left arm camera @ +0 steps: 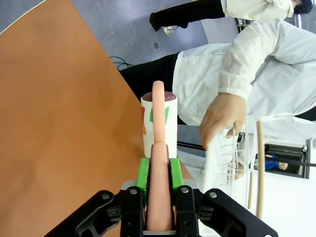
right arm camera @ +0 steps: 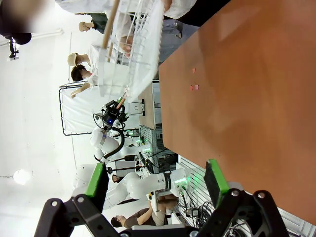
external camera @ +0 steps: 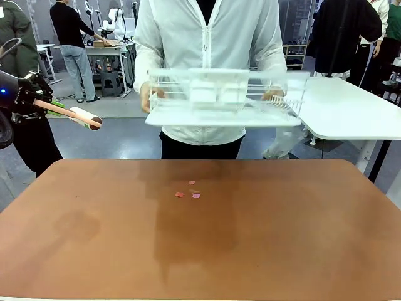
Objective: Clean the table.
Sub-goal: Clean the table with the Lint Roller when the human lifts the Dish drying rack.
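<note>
The reddish-brown table carries several small pink scraps near its far middle. My left gripper hovers off the table's far left corner, shut on the pink handle of a lint roller whose white roll points right. In the left wrist view the left gripper clamps the handle, the lint roller ahead and the table to the left. My right gripper stands open and empty, with the table and the scraps beyond it.
A person in a white jacket stands at the far edge, holding a white wire rack in both hands above the table. The rack shows close to the roller. A white-topped table stands at the back right.
</note>
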`<state>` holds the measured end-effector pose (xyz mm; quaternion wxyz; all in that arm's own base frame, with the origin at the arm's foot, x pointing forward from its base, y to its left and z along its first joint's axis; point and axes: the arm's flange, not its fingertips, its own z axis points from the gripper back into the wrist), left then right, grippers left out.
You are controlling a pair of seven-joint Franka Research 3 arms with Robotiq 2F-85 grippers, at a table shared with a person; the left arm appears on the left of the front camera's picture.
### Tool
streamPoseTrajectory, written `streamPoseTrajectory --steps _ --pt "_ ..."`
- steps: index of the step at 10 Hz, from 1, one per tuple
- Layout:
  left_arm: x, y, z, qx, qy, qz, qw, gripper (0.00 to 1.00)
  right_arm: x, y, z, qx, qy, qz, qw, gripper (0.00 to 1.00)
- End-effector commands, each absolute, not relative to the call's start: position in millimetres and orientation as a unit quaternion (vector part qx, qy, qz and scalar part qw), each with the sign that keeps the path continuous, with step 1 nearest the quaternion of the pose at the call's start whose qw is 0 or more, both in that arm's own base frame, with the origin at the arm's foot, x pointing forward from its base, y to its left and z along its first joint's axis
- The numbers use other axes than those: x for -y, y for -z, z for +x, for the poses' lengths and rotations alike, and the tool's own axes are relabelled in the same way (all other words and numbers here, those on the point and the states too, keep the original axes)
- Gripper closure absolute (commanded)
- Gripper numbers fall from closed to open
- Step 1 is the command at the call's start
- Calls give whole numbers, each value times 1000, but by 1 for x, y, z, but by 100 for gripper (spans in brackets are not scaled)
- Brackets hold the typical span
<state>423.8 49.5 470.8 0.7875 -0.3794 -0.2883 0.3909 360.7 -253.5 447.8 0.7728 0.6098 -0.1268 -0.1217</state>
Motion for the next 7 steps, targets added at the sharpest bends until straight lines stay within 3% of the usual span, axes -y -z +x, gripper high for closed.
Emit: streamPoseTrajectory --steps 1,7 --pt "-49 -472 424 289 -389 -379 788 98 254 -450 359 128 121 610 773 0" --pt "-49 -472 424 289 -389 -379 788 98 254 -450 359 128 121 610 773 0"
